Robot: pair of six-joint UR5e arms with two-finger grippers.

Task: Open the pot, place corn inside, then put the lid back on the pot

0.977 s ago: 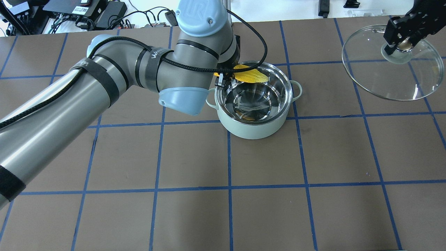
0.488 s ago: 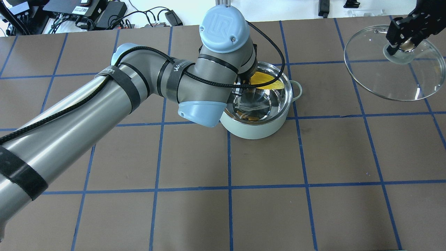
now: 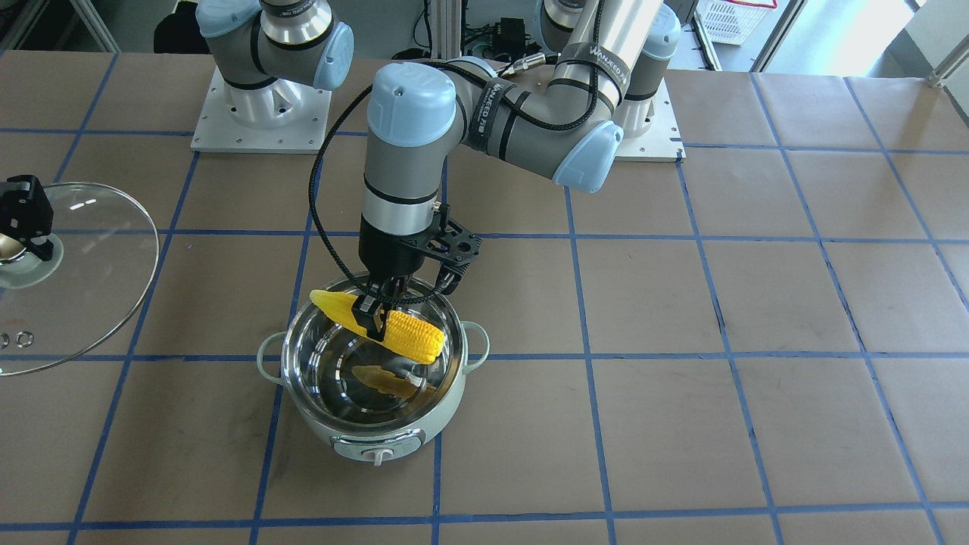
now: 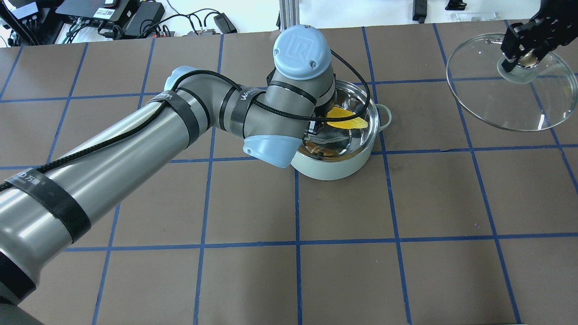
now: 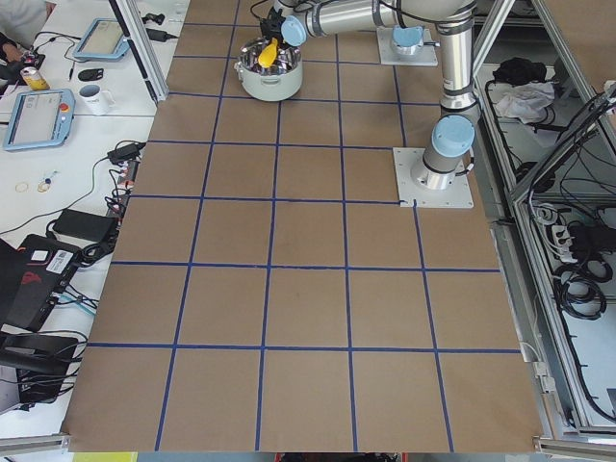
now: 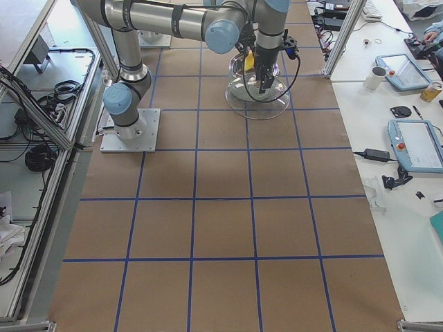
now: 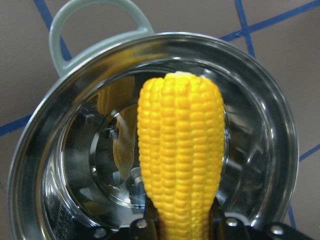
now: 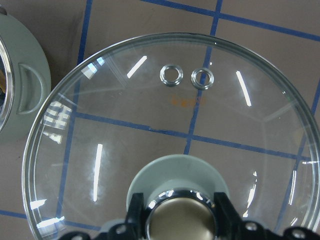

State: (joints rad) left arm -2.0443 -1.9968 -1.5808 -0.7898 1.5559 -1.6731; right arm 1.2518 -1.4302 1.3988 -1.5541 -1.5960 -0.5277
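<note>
Roughly midway: pot open, corn held over it, lid off to the side.

The left pincer (image 3: 376,309) pinches the one corn (image 3: 401,337) near its middle. The corn is tilted and hangs just under the fingers, inside the rim of the single pot (image 3: 356,443) directly below. It seems clear of the steel floor, where only its yellow reflection shows. The right pincer (image 4: 524,60) is clamped on the knob of the one lid (image 4: 505,104), with the glass dome spreading beneath it, well apart from the pot. The lid's rim hangs well clear of the bench (image 3: 681,424). Done: lid removed. Left: release the corn, clear the left arm, reseat the lid. Count: one pot, one corn, one lid.
</note>
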